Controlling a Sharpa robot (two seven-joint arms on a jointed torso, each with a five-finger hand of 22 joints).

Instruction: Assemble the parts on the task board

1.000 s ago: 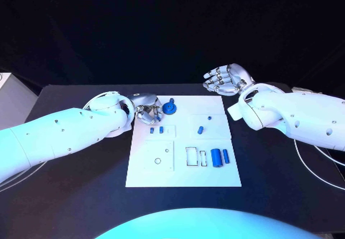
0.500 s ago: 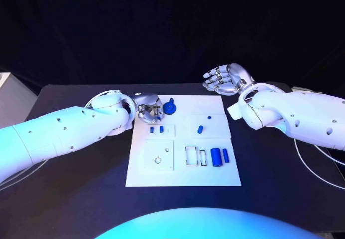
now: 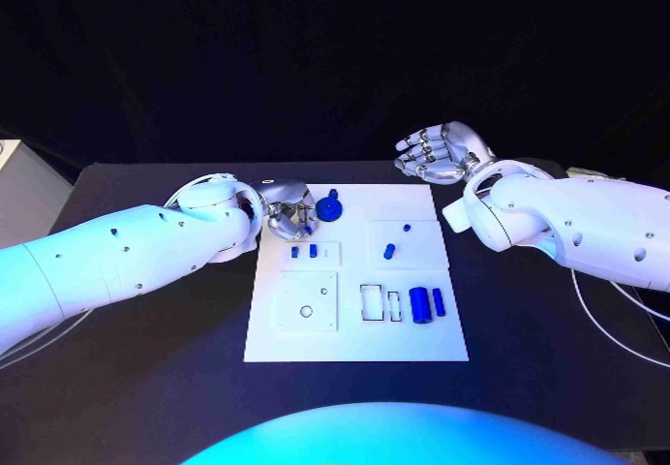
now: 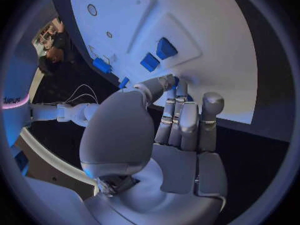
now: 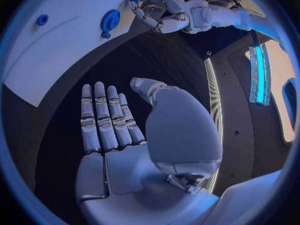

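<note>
From the head view, the task board [image 3: 356, 334] is a flat white plate on the black table [image 3: 139, 387]. Two blue cylinders [image 3: 427, 305] lie near its right edge, and a blue gear [image 3: 328, 208] sits near its far edge. My left hand [image 3: 289, 218] is at the far left corner, fingers curled beside the gear.

In the left wrist view, my fingertips [image 4: 177, 80] pinch something blue; I cannot tell what.

In the right wrist view, my right hand [image 5: 125, 135] is flat, holding nothing, fingers together above the table.

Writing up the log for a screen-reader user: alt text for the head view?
A white task board lies mid-table with small blue parts on it. The left hand is at the board's far left corner beside a round blue part; the right hand hovers open beyond the far right corner.
</note>
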